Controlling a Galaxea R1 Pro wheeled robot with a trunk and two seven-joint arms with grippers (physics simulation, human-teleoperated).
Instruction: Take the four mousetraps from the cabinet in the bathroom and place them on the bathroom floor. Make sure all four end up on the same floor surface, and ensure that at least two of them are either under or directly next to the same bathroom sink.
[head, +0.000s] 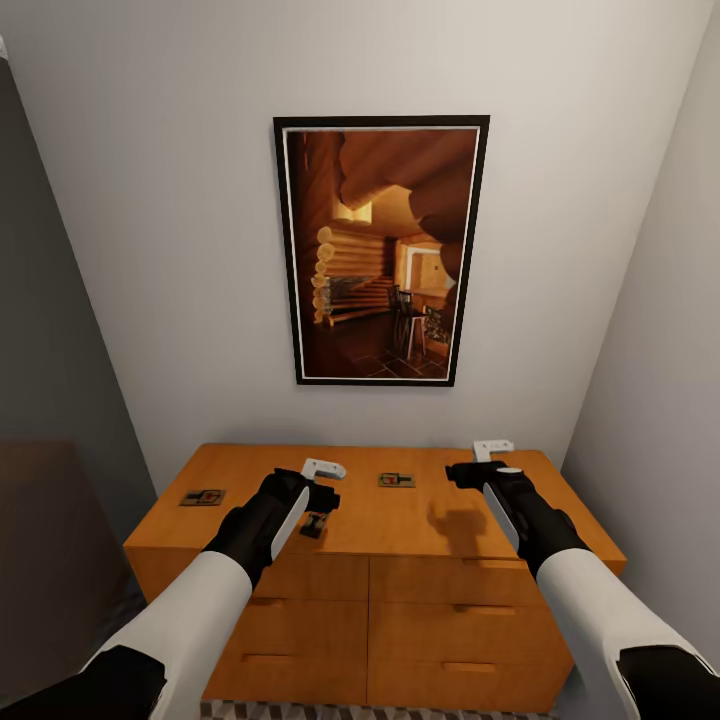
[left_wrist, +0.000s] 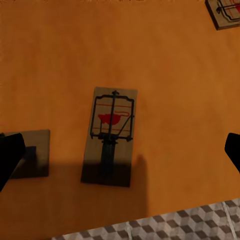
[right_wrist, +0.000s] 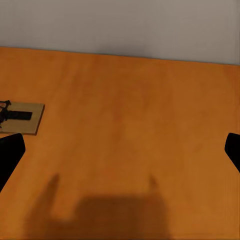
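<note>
The left tool (head: 322, 495) hovers over the cabinet (head: 420, 520), released, its dark fingertips (left_wrist: 11, 152) showing wide apart in the left wrist view; below it lies one mousetrap (left_wrist: 110, 136), a flat brown wooden board with a dark wire frame and a red mark, half covered by the tool in the head view; a second mousetrap (head: 202, 497) lies near the left end of the cabinet top, a third mousetrap (head: 396, 480) toward the middle, nearer the wall; in the left wrist view one trap is cut off at the picture's corner and another is partly hidden behind a fingertip; which these are I cannot tell. The right tool (head: 470, 474) hangs over the right part of the top, also released, above bare wood. The cabinet is orange-brown, smooth, with drawer fronts and slim bar handles; it stands against a pale wall (head: 150, 250) bearing a dark-framed picture (head: 380, 250) of a log interior; a strip of cube-patterned bathroom floor (left_wrist: 165, 225) shows at the near edge.
</note>
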